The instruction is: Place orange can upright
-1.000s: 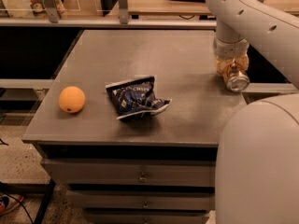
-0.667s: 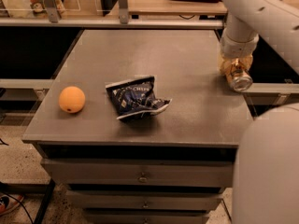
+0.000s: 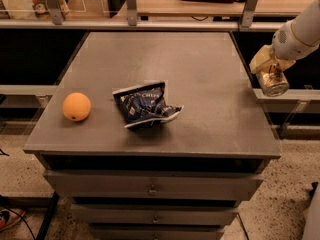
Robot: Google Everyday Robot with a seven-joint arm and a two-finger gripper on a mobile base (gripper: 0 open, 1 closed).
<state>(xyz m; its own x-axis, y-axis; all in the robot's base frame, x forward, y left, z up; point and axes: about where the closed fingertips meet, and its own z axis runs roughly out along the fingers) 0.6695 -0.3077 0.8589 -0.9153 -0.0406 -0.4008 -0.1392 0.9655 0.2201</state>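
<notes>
hand: clenched on orange can, just past worktop right edge
can axis: tilted, silver end toward camera

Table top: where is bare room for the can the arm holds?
The gripper holds the orange can right of the table. Bare: the back half, and the strip between the chip bag and the right edge. Busier front-left: orange fruit beside the bag.
</notes>
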